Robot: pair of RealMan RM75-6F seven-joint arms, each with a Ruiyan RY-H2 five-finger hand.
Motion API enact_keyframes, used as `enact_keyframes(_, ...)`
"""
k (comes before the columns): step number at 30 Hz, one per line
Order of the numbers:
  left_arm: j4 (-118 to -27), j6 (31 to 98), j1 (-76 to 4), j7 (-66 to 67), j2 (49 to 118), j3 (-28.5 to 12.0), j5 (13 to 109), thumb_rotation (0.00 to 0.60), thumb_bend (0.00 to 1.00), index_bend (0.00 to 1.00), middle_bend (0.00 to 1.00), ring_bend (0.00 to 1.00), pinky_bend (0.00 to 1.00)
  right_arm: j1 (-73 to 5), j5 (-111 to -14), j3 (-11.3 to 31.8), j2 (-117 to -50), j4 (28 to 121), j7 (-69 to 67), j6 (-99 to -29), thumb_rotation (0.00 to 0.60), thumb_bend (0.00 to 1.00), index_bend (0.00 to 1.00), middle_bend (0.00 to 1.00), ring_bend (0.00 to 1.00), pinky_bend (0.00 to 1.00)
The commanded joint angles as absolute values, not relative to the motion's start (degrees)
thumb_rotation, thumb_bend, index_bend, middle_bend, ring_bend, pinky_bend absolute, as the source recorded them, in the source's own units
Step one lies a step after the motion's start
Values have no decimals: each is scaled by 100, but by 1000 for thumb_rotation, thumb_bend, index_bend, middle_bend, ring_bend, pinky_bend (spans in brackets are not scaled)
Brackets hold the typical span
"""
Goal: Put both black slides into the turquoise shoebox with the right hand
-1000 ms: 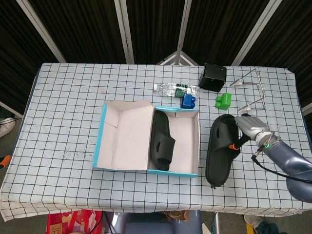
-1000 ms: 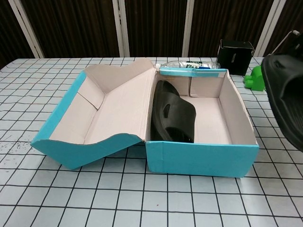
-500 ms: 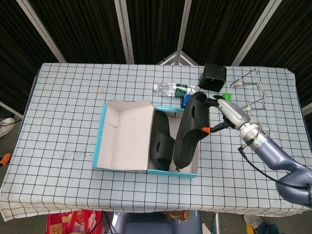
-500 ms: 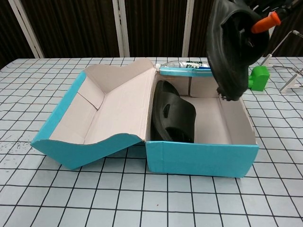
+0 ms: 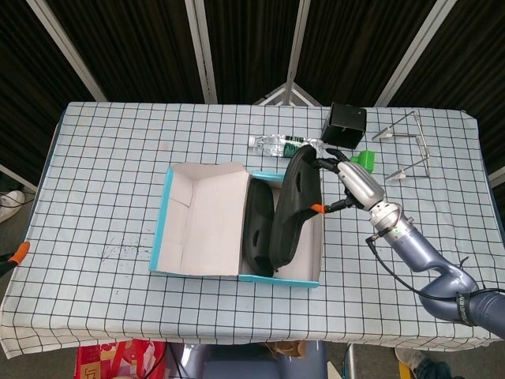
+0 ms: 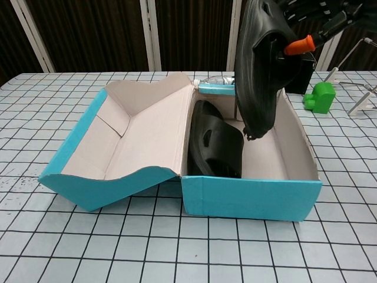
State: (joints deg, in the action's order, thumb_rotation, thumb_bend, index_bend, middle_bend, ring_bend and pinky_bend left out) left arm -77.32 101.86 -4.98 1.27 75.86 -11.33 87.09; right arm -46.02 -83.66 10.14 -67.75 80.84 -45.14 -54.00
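The turquoise shoebox [image 5: 162, 229] [image 6: 247, 197] lies open on the checked table, lid flap spread to the left. One black slide [image 5: 258, 233] [image 6: 215, 147] leans inside the box against its left wall. My right hand [image 5: 351, 180] [image 6: 318, 15] grips the second black slide [image 5: 292, 209] [image 6: 259, 71] by its upper end and holds it tilted, hanging over the box's right half. Its lower tip hovers above the box's rim. The left hand is just in view at the left edge.
Behind the box lie a plastic water bottle [image 5: 282, 144], a blue block [image 5: 304, 163] and a green block [image 5: 363, 160] [image 6: 318, 97]. A black box [image 5: 344, 125] and a metal stand [image 5: 410, 150] sit at the back right.
My right hand lifted the second slide off the table at the right and carried it left; it now hangs over the open box, lower than half a second ago.
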Motion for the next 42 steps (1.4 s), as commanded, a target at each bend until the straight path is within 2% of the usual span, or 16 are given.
enact_keyframes(1, -7758, 10126, -504, 168, 7578, -1128, 8660, 600, 202, 97, 0, 0, 96, -4526, -8524, 952, -7065, 7778, -4489, -5604, 600, 609, 677, 553, 432, 0)
enact_keyframes(9, -7785, 10063, -512, 204, 7560, -1121, 8622, 600, 202, 97, 0, 0, 96, -4431, -8653, 886, -7594, 7284, -4358, -5936, 600, 621, 697, 553, 431, 0)
enact_keyframes(42, -7823, 10020, -517, 313, 7547, -1105, 8591, 600, 202, 97, 0, 0, 96, -4425, -9051, 257, -8435, 6024, -4729, -5660, 600, 631, 718, 553, 432, 0)
